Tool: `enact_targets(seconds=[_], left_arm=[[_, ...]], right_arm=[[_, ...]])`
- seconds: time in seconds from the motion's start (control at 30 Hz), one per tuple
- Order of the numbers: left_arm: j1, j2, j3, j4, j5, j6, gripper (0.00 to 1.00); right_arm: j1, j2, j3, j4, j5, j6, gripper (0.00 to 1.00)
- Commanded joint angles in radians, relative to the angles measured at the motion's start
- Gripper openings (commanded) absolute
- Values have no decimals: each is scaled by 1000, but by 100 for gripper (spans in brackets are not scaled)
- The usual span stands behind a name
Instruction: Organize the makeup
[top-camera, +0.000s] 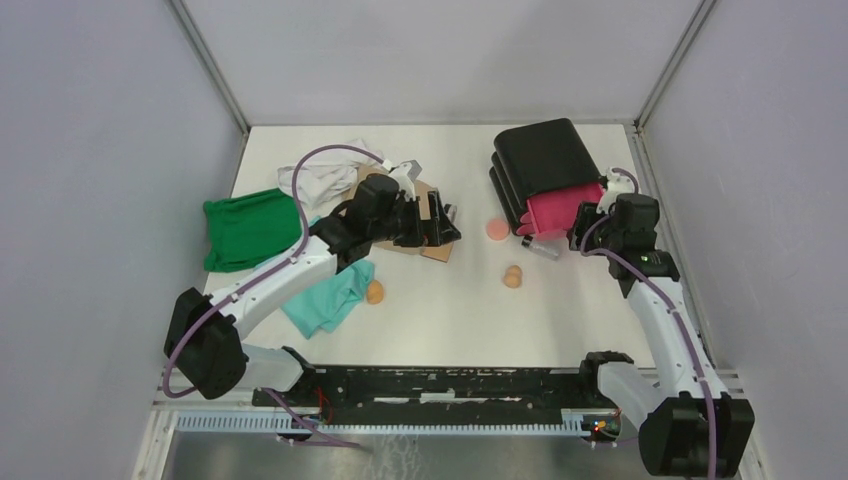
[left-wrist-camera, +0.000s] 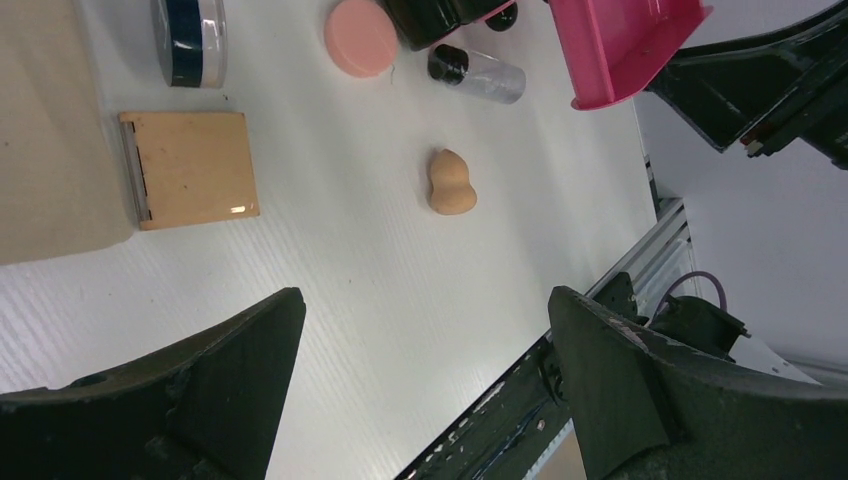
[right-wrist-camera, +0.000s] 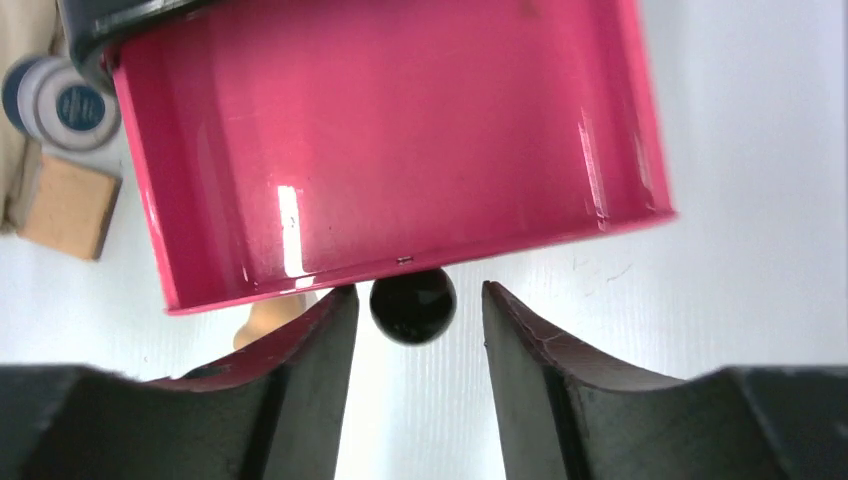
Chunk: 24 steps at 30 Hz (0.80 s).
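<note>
Five makeup pieces lie loose on the table (left-wrist-camera: 330, 290) beyond the left gripper (left-wrist-camera: 425, 298), whose fingers are spread wide and hold nothing. The tan egg-shaped sponge (left-wrist-camera: 451, 182) is nearest, ahead of the gap. The tan square pad (left-wrist-camera: 195, 168) lies out past one fingertip. The dark round jar (left-wrist-camera: 190, 40), salmon-pink puff (left-wrist-camera: 360, 37) and black-capped vial (left-wrist-camera: 478, 72) are farthest. The right gripper (right-wrist-camera: 415, 297) has its fingers slightly parted either side of the black knob (right-wrist-camera: 413, 308) on the pink drawer (right-wrist-camera: 400, 140), with gaps showing.
</note>
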Motion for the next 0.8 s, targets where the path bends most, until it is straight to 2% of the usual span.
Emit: enact_targets(seconds=[0.0, 0.13, 0.33, 0.47, 0.53, 0.67, 0.77], left_arm=[[0, -16, 1, -6, -14, 48, 99], [0, -17, 0, -12, -22, 49, 99], [0, -33, -7, -14, -45, 46, 99], [0, -40, -2, -44, -83, 54, 99], [0, -52, -2, -55, -104, 53, 99], [0, -103, 11, -92, -152, 40, 99], [-1, -139, 20, -129, -230, 41, 99]], right_arm=[[-3, -76, 25, 42, 75, 52, 62], [-4, -126, 63, -38, 42, 66, 71], [-2, -225, 108, -152, 37, 116, 74], [-2, -289, 124, -171, 35, 167, 75], [1, -320, 117, -168, 20, 257, 84], [11, -297, 126, -229, -157, 332, 86], [67, -380, 75, -220, -133, 362, 86]])
